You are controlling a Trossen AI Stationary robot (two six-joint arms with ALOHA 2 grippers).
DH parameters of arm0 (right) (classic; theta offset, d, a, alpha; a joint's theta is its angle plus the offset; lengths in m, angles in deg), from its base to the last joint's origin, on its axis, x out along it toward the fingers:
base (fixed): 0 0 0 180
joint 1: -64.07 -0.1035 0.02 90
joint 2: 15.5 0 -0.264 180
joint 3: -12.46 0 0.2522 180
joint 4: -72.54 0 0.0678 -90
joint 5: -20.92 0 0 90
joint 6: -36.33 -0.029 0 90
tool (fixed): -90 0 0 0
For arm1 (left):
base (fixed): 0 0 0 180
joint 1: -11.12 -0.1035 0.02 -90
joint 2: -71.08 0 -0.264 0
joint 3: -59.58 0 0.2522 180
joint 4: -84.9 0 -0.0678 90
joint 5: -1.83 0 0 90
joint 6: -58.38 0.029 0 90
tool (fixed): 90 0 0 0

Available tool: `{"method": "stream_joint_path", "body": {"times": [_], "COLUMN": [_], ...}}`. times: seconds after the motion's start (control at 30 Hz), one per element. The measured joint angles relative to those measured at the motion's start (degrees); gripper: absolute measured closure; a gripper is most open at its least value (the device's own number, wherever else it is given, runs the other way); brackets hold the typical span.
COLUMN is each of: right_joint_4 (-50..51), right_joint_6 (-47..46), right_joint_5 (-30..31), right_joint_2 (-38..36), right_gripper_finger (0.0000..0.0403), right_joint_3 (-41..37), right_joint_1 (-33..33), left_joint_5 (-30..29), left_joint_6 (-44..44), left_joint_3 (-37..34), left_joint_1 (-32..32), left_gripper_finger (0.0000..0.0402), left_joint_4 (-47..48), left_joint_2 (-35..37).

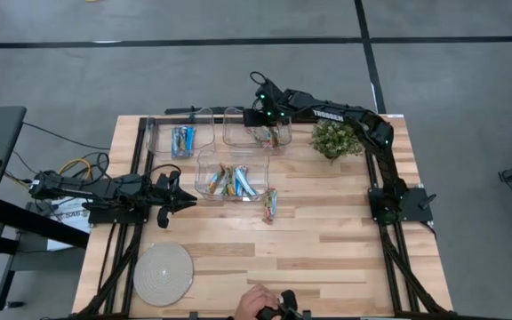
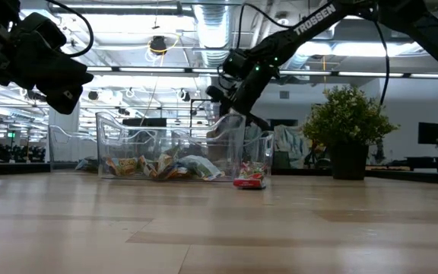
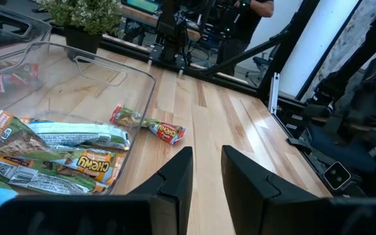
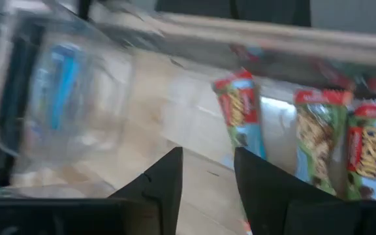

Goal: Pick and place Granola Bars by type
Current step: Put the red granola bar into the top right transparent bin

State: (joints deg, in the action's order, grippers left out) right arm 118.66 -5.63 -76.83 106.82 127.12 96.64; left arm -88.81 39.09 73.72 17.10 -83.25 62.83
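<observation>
Three clear bins stand at the table's far side. The far-left bin (image 1: 182, 135) holds blue bars (image 1: 183, 139). The far-middle bin (image 1: 256, 129) holds multicoloured bars (image 4: 318, 130). The nearer bin (image 1: 231, 176) holds mixed bars (image 3: 57, 153). One multicoloured bar (image 1: 270, 204) lies flat on the table to the right of the nearer bin; it also shows in the left wrist view (image 3: 150, 125). My right gripper (image 4: 207, 153) is open and empty above the far-middle bin (image 1: 268, 114). My left gripper (image 3: 206, 151) is open and empty, left of the nearer bin (image 1: 185, 197).
A potted plant (image 1: 334, 139) stands right of the far-middle bin, under my right arm. A round pale disc (image 1: 163, 273) lies at the near left. A person's hand (image 1: 263, 305) shows at the table's near edge. Bare wood lies across the near right.
</observation>
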Motion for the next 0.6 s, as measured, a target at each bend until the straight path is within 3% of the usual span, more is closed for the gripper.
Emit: {"method": "stream_joint_path", "body": {"times": [0.4, 0.6], "right_joint_4": [-1.55, -1.09], "right_joint_6": [8.1, 19.42], "right_joint_5": [-1.18, -1.22], "right_joint_2": [-6.75, -11.51], "right_gripper_finger": [0.0269, 0.027], "right_joint_3": [0.04, 0.06], "right_joint_1": [-2.29, -4.77], "left_joint_5": [0.04, 0.03], "left_joint_6": [0.0, 0.0], "left_joint_3": [-0.02, -0.01], "left_joint_1": [-0.01, -0.02], "left_gripper_finger": [0.0328, 0.0328], "left_joint_4": [0.0, 0.0], "left_joint_2": [-0.02, -0.01]}}
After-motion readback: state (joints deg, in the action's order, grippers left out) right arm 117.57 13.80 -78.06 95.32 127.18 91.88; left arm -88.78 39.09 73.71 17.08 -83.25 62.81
